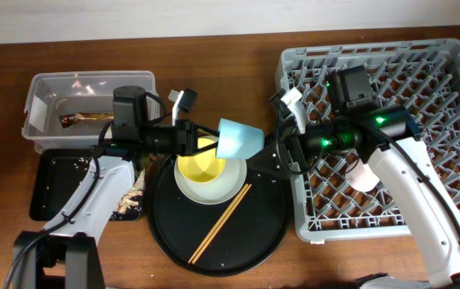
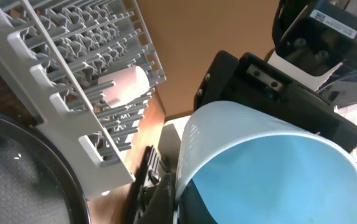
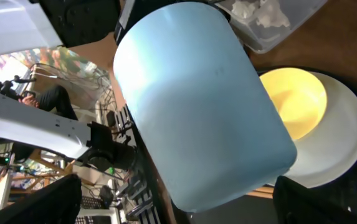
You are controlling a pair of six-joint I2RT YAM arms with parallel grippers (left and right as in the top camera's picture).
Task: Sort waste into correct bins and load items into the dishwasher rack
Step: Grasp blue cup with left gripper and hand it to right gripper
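Note:
My left gripper (image 1: 207,138) is shut on the rim of the small blue cup (image 1: 239,138) and holds it on its side above the round tray. The left wrist view shows the cup's mouth (image 2: 271,168) with one finger (image 2: 167,200) on its rim. My right gripper (image 1: 274,144) is open at the cup's base; in the right wrist view the cup (image 3: 197,106) lies between its spread fingers (image 3: 184,208). The yellow bowl (image 1: 201,165) sits on the white plate (image 1: 217,191), with the chopsticks (image 1: 220,213) beside it. The pink cup (image 1: 364,173) lies in the dishwasher rack (image 1: 454,72).
The large round black tray (image 1: 254,237) holds the plate and chopsticks. The clear tub (image 1: 45,88) holds the brown-and-gold wrapper (image 1: 85,120) and tissue (image 3: 262,12). The shallow black tray (image 1: 49,193) has crumbs and food scraps (image 1: 133,194) in it.

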